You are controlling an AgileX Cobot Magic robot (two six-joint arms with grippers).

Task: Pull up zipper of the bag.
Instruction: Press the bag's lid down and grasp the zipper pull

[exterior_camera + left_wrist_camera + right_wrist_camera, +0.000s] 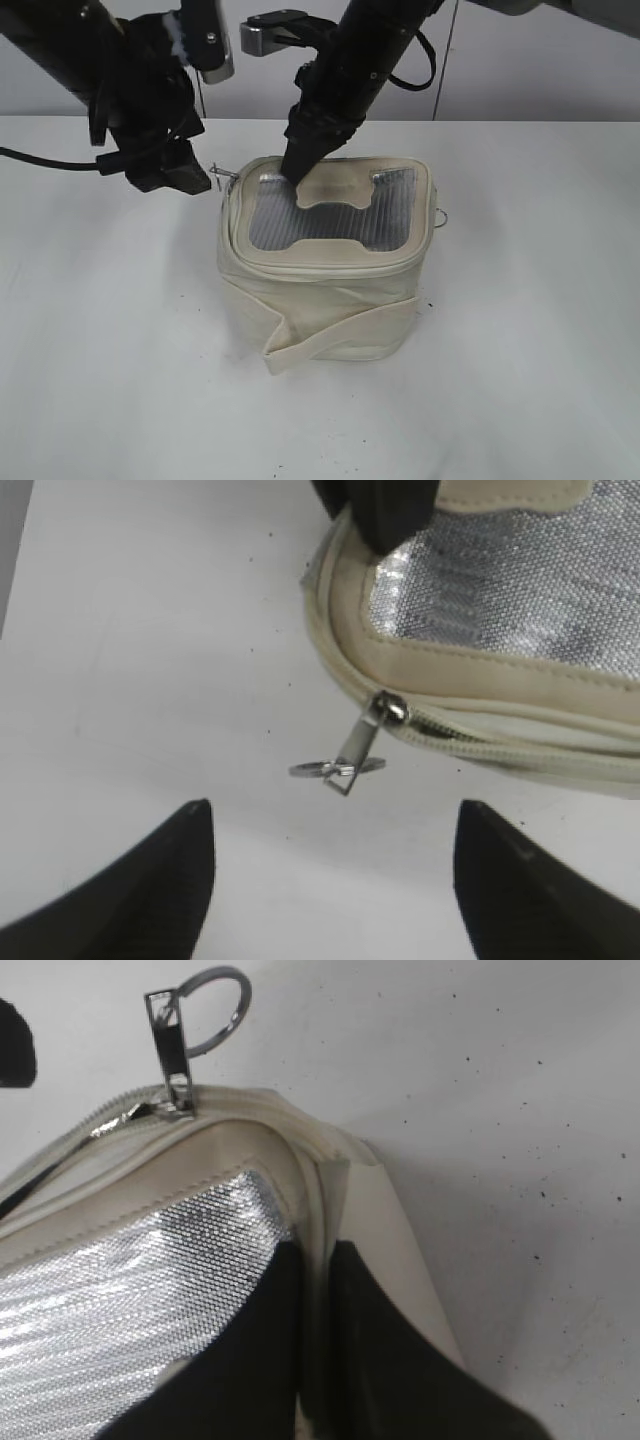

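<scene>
Both grippers sit at the bag's (325, 270) far edge. Left gripper (335, 880) hangs open, its two dark fingers spread wide, with the silver ring pull (345, 760) just ahead of them at twelve o'clock, untouched and dangling off the zipper (500, 742) at the lid's corner. Right gripper (300, 165) pinches the lid rim between its closed fingertips (250, 1360) at the bag's eleven o'clock. On the white table (530, 380) the bag stands upright.
</scene>
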